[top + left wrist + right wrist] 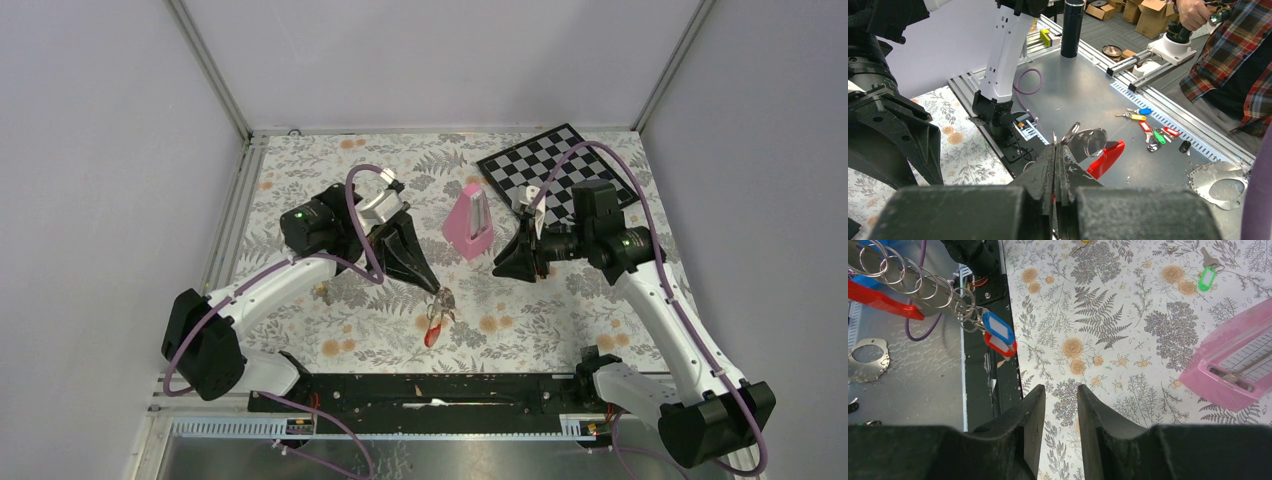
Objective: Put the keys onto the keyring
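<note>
My left gripper point(432, 287) is shut on the keyring point(435, 322) and holds it high above the near middle of the floral mat. In the left wrist view the shut gripper point(1057, 148) pinches thin metal, with the red bar point(1105, 158) and a wire ring point(1090, 142) beyond the tips. In the right wrist view the keyring's grey side point(903, 277) carries several wire rings, above its red bar point(878, 296). Keys with a blue tag point(998, 328) and a red tag point(1000, 345) hang from it. A green-tagged key point(1207, 275) lies loose on the mat. My right gripper point(1061, 390) is open and empty, to the right of the keyring point(497, 268).
A pink metronome-shaped pyramid point(468, 222) stands mid-mat, also in the right wrist view point(1233, 365). A checkerboard point(550, 170) lies at the back right. The black rail point(440, 385) runs along the near edge. More tagged keys point(1153, 127) lie on the metal bench beyond it.
</note>
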`<act>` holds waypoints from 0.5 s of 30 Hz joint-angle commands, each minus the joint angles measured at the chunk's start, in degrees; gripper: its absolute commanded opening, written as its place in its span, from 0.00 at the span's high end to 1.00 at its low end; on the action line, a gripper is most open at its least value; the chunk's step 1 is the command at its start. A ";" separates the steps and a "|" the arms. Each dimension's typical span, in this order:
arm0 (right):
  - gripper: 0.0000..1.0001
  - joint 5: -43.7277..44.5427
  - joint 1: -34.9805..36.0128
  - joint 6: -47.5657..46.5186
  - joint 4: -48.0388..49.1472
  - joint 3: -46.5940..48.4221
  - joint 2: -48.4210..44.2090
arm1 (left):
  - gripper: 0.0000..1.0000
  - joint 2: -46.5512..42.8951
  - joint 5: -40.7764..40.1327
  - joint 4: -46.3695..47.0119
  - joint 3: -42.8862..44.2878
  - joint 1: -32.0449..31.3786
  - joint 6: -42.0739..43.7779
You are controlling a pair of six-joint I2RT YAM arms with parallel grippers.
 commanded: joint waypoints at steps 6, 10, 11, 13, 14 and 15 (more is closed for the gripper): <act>0.63 -4.35 -0.29 0.46 -1.91 8.91 1.77 | 1.00 -0.98 -2.80 -0.44 -1.52 1.74 4.89; 0.63 -6.05 -0.29 1.99 -2.00 12.72 2.54 | 1.00 -0.39 -4.83 -2.87 -3.17 2.44 6.85; 0.63 -6.50 -0.29 2.50 -1.79 13.56 2.70 | 1.00 -0.24 -5.37 -3.57 -3.46 2.63 7.41; 0.63 -7.53 -0.20 3.98 -0.95 14.74 3.02 | 1.00 -0.10 -6.75 -4.90 -4.15 3.11 8.46; 0.62 -8.22 -0.18 5.00 -0.32 15.16 3.34 | 1.00 -0.06 -7.71 -5.86 -4.47 3.36 9.05; 0.62 -8.90 -0.13 6.02 0.53 15.41 3.66 | 1.00 -0.06 -8.90 -6.81 -4.77 3.65 9.78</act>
